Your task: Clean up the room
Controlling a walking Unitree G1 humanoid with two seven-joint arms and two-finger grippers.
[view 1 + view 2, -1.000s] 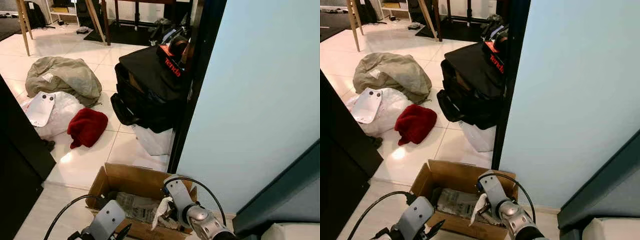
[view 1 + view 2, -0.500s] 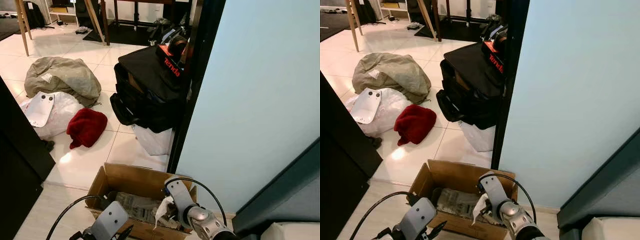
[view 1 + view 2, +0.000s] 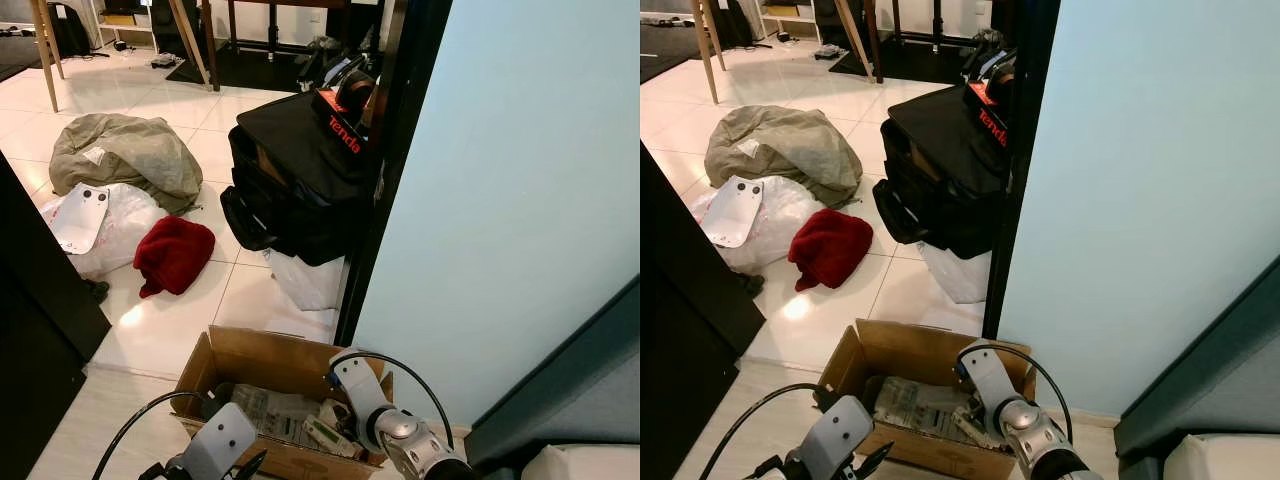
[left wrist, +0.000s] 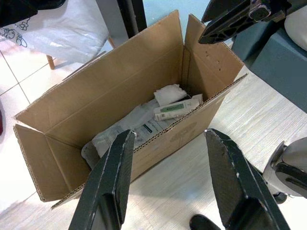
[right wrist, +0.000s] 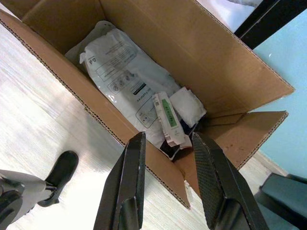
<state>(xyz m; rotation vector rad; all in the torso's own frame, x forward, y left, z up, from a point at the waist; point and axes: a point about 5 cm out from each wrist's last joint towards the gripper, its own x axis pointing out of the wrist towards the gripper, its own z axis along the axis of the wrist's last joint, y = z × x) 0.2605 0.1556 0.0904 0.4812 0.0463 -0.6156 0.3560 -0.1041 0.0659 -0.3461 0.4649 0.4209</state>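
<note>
Fingers of the right gripper [image 5: 165, 182] stand spread apart with nothing between them, poised above the open cardboard box [image 5: 225, 86] on the pale wood-grain floor [image 5: 43, 129]. The left gripper [image 4: 168, 182] is likewise parted and empty, hanging over the near side of the same box.

Inside the box lie a white printed plastic bag [image 5: 122, 79], a slim white carton with a green stripe [image 5: 167, 117] resting on top of it, and a crumpled white wad [image 5: 188, 105] just beside the carton toward the box's end wall. Something dark sits beneath the carton; what it is cannot be made out.

Beyond the box, on the white tiled floor [image 3: 160, 330], a red cloth [image 3: 173, 254] lies touching a heap of clear plastic [image 3: 125, 225] that carries a white moulded piece [image 3: 80, 217]. A crumpled olive-grey cover [image 3: 125, 155] lies behind them. A black bag [image 3: 295, 190] stands against the dark door frame [image 3: 385, 170], with a box lettered "Tenda" [image 3: 340, 125] on top and a white plastic bag [image 3: 310, 283] at its foot.
</note>
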